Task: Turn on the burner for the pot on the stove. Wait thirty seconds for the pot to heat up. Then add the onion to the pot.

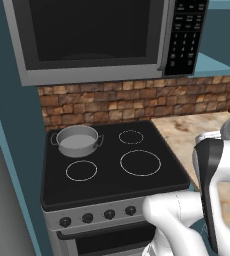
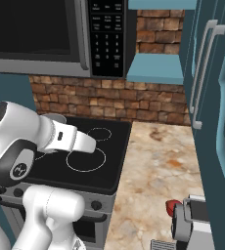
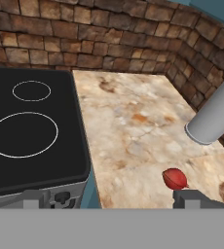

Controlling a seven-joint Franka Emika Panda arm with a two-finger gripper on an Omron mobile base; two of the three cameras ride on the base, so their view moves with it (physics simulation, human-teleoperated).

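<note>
Grey pot (image 1: 77,140), black white-ringed stove (image 1: 112,165), red onion (image 3: 175,179), marbled beige counter (image 3: 138,126)

Grey pot (image 1: 77,140) sits on stove's (image 1: 112,172) back-left burner; red onion (image 3: 175,178) lies on the counter

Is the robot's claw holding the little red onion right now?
No, nothing is held. The gripper is open above the counter, and the onion lies there beside one fingertip.

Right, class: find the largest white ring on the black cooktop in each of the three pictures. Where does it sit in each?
Left base view: largest white ring just right of centre, front right of the glass.
Right base view: left of centre, its upper left edge covered by the white arm.
Hand view: far left, mid-height.
Shared landmark: the small ring directly behind it.
</note>
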